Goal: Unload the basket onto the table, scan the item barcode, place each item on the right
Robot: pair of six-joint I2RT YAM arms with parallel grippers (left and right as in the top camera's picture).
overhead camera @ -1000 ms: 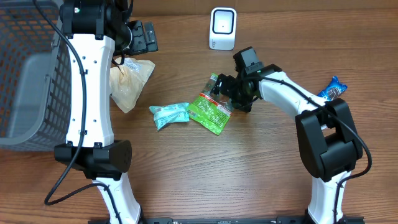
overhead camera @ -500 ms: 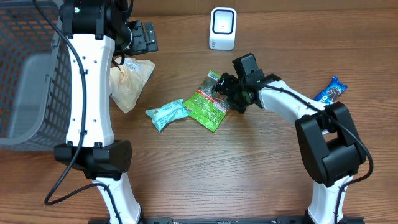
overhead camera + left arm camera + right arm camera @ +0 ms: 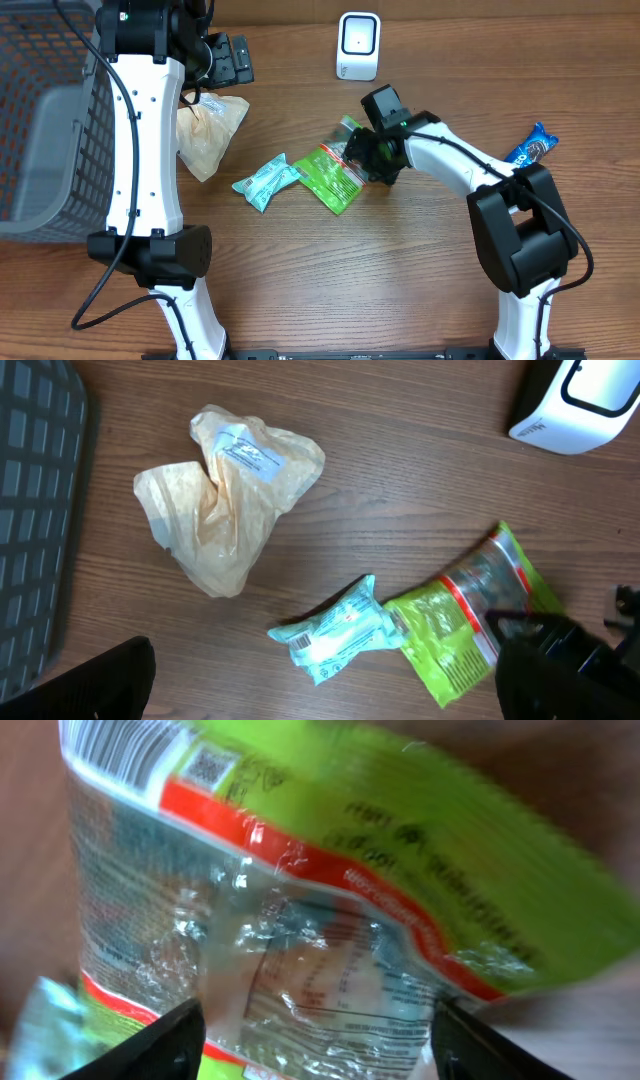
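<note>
Abutting the green packet [image 3: 335, 178] lies a teal wrapper [image 3: 265, 181].

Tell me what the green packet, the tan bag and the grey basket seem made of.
The green packet looks like glossy plastic film: it crinkles, glints and has a clear window. The tan bag is likely soft translucent plastic, crumpled and dull. The grey basket is probably rigid moulded plastic, with open grid walls.

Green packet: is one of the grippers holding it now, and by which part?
Cannot be told. The right gripper straddles the green packet across its clear window, but no firm grip shows. The left gripper is open, empty.
</note>
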